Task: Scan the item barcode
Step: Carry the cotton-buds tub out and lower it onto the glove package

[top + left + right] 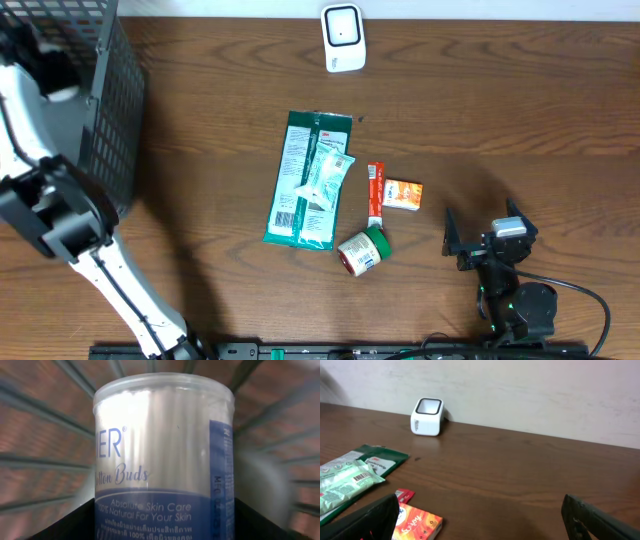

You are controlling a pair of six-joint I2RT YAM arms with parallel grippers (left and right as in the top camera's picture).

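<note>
The brown wood-grain table (520, 120) fills the overhead view. The tall grey slotted plastic basket (110, 110) stands at its far left corner. The white left arm (110, 270) reaches up from the near edge into that basket. The black right arm (520, 305) sits at the near right, well apart from the goods.

The right gripper (482, 522) has its jaws spread wide over bare wood, with nothing between them.

The flat dark-green plastic packet (290, 180) lies mid-table; a smaller white-and-green pouch with a barcode (325, 180) rests on top of it.

The clear round plastic tub of cotton buds with a blue label (160, 450) is held up by the left gripper inside the basket, close before the left wrist camera, with basket bars blurred all round it. The left gripper (162, 527) has a dark finger on either side of the tub's lower part; it grips the tub.

The white rounded barcode scanner (343, 38) stands at the far edge, mid-table. A small jar with a green lid (362, 250) lies on its side just beside the packet's near corner. A slim red-and-white tube (376, 190) lies beside the packet. A little orange carton (403, 194) lies just right of the tube.
</note>
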